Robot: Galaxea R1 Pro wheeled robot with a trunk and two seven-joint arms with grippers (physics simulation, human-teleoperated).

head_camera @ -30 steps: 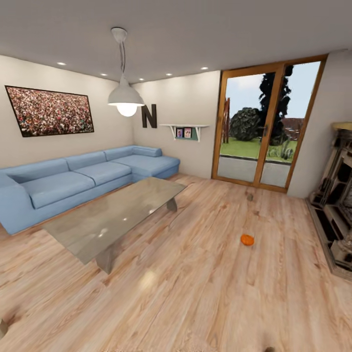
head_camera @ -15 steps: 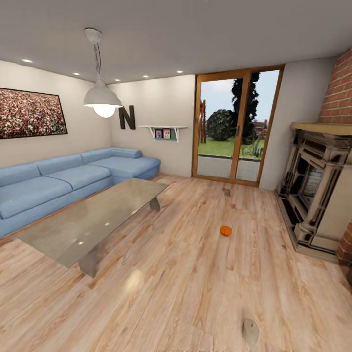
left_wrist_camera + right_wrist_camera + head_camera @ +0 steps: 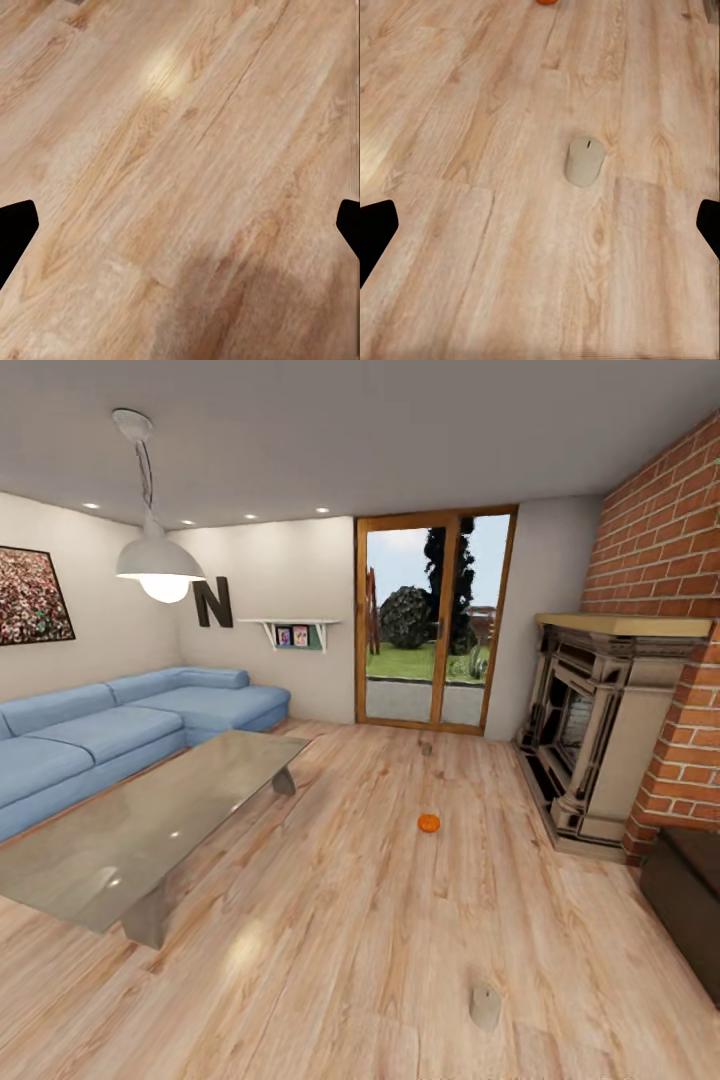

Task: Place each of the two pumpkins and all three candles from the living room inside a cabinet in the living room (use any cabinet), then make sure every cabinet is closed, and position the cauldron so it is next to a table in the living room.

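Pumpkin (image 3: 429, 822) is just sitting out on the wood floor (image 3: 330, 920) mid-room, between the grey coffee table (image 3: 140, 820) on the left and the stone fireplace (image 3: 590, 740) on the right. One candle (image 3: 485, 1006) stands upright on the floor much nearer the robot – it's also dead centre in the right wrist view (image 3: 584, 160), with an orange sliver of pumpkin (image 3: 547, 1) at the far edge. Dark cabinet (image 3: 690, 910) corner pokes in at near right. Both hands look spread wide – just dark fingertips (image 3: 376, 232) at the frame edges, left ones (image 3: 15, 232) over bare floor, holding nothing.
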